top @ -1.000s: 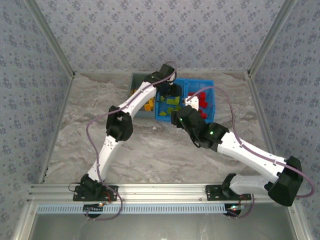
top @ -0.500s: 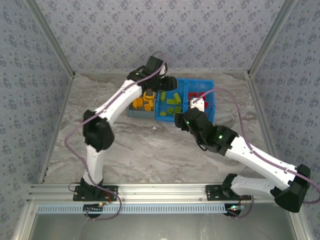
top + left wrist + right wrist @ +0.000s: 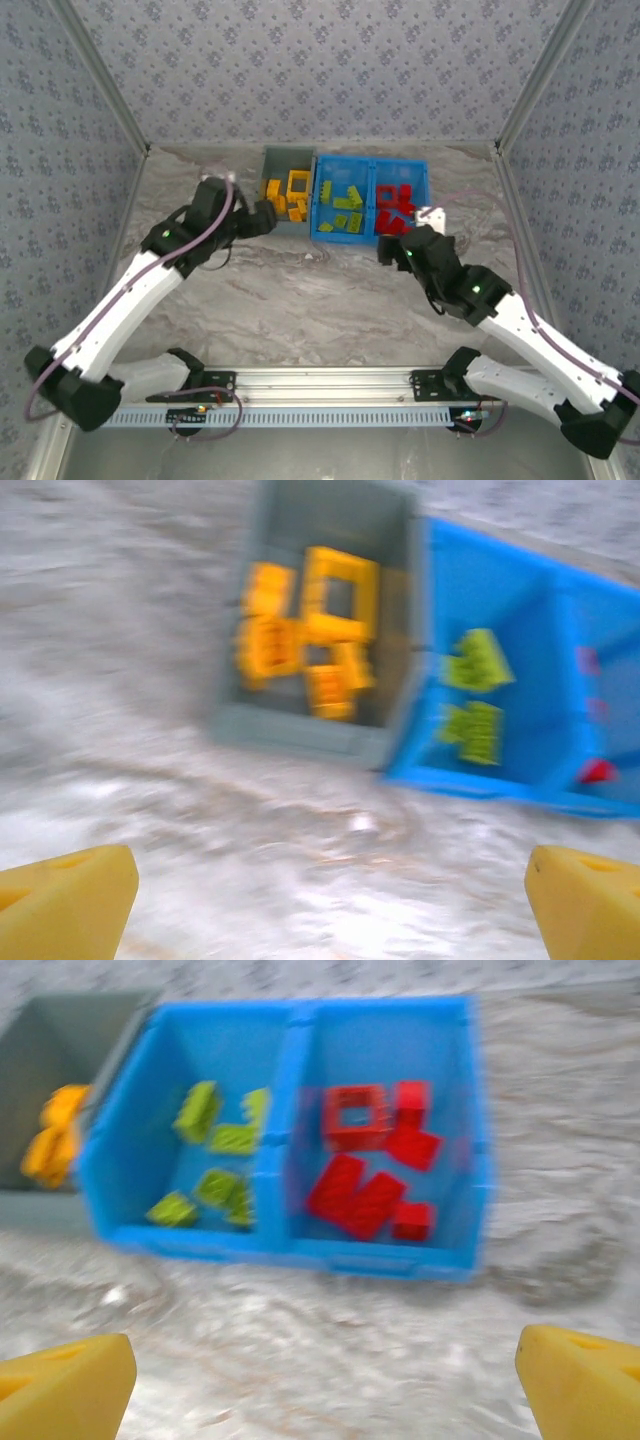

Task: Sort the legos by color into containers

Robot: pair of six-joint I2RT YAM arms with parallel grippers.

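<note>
The grey bin [image 3: 288,154] holds several yellow/orange legos [image 3: 285,195], among them an open yellow frame [image 3: 340,585]. To its right, the blue bin [image 3: 345,165] has olive-green bricks [image 3: 345,212] in its left compartment. Its right compartment holds red bricks [image 3: 397,205], including a red frame [image 3: 355,1115]. My left gripper [image 3: 265,217] hangs just left of and in front of the grey bin, open and empty [image 3: 330,905]. Just in front of the blue bin's red side is my right gripper [image 3: 385,248], which is open with nothing between its fingers [image 3: 325,1385].
Both bins stand side by side at the back of the marbled table [image 3: 300,300]. Patterned walls close the table in on three sides. The aluminium rail [image 3: 320,385] with the arm bases runs along the near edge.
Both arms have moved apart. The left arm swung from over the blue bin to the left. The right gripper moved to the right.
</note>
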